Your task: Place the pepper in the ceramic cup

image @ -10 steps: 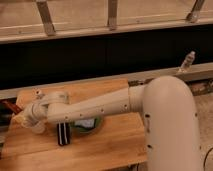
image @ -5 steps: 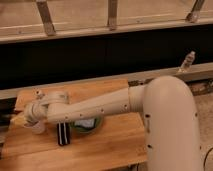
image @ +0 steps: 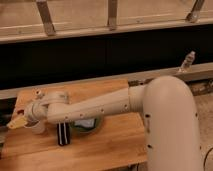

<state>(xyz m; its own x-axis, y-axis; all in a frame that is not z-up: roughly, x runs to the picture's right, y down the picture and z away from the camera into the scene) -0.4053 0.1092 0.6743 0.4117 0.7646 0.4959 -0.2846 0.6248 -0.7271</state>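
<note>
- Camera view shows the white robot arm reaching from the right across the wooden table to its far left side.
- The gripper is at the end of the arm, with its fingers left of the ceramic cup.
- The cup is white, smooth and round. Only part of it shows under the arm.
- The fingers point left and a little down. I cannot tell if they are open or closed.
- I can see the pepper. It is at the gripper fingers, not in the cup.
- I think the next move turns on one thing: the gripper must sit straight above the round cup mouth, so a long, thin pepper can drop in end first.
- A black ribbed bar stands just right of the cup, close to it.
- A green plate lies right of the bar, partly under the arm.
- A small bottle stands far away on the right ledge.
</note>
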